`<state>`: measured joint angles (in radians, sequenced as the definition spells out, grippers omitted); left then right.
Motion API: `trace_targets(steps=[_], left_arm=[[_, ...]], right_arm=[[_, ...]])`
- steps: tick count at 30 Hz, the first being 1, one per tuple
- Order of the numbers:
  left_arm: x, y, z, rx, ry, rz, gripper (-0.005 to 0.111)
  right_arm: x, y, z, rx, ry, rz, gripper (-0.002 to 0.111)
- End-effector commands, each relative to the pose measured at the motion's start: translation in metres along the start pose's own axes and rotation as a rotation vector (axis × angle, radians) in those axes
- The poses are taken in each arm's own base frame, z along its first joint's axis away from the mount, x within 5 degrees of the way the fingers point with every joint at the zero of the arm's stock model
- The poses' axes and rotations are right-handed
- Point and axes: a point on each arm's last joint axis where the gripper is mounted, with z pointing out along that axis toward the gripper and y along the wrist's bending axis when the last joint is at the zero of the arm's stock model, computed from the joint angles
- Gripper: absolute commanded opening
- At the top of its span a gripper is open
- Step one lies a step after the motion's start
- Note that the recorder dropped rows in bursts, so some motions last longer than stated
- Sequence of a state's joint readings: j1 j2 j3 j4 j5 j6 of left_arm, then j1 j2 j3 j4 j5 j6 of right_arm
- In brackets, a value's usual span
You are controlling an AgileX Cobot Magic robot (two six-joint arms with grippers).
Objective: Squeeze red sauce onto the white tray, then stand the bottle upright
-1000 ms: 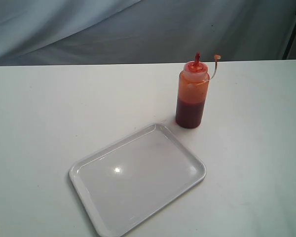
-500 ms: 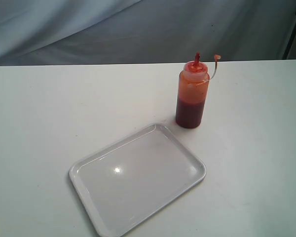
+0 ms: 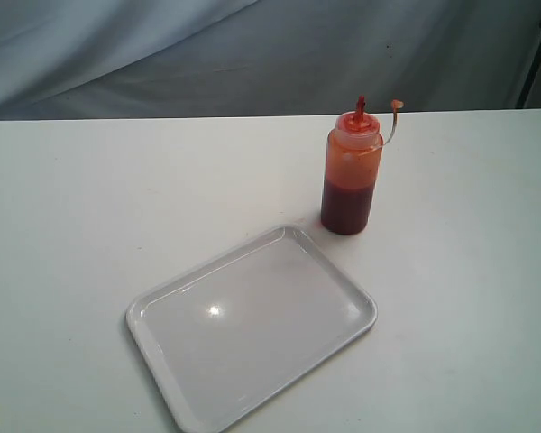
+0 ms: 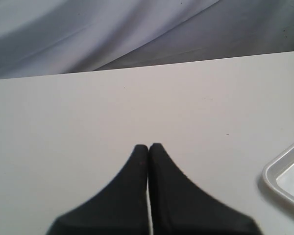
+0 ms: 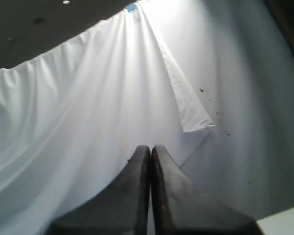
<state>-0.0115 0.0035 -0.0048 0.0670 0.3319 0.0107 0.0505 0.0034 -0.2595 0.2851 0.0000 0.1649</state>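
The bottle (image 3: pixel 351 171) stands upright on the white table, orange-red and translucent, with dark red sauce (image 3: pixel 346 207) filling its lower part; its small tip cap hangs off to one side of the nozzle. In front of it and to the left lies the white tray (image 3: pixel 251 325), bare of sauce; one corner of the tray (image 4: pixel 284 178) also shows in the left wrist view. Neither gripper appears in the exterior view. My left gripper (image 4: pixel 149 146) is shut over bare table, holding nothing. My right gripper (image 5: pixel 151 148) is shut, empty, and faces the backdrop cloth.
A white cloth backdrop (image 3: pixel 252 54) hangs behind the table's far edge. A dark stand leg (image 3: pixel 536 54) is at the back right. The white cloth (image 5: pixel 88 122) carries a few small red specks.
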Motion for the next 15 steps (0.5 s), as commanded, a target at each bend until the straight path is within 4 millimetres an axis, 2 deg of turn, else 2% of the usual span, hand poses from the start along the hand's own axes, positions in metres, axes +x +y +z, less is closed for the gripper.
trace_targets(steps=[1, 6, 9, 11, 15], left_arm=[[0.0, -0.001, 0.0, 0.006, -0.012, -0.006, 0.001], [0.0, -0.001, 0.0, 0.006, -0.012, -0.003, 0.001], [0.0, -0.001, 0.0, 0.006, -0.012, -0.003, 0.001], [0.0, -0.001, 0.0, 0.006, -0.012, -0.003, 0.001], [0.0, -0.001, 0.0, 0.006, -0.012, -0.003, 0.001]], right_arm=[[-0.03, 0.021, 0.007, -0.078, 0.092, -0.098, 0.0], [-0.054, 0.043, 0.026, -0.199, 0.241, -0.268, 0.0], [-0.063, 0.056, 0.049, -0.268, 0.304, -0.36, 0.0], [-0.06, 0.06, 0.067, -0.281, 0.359, -0.403, 0.0], [-0.047, 0.06, 0.091, -0.26, 0.438, -0.349, 0.0]])
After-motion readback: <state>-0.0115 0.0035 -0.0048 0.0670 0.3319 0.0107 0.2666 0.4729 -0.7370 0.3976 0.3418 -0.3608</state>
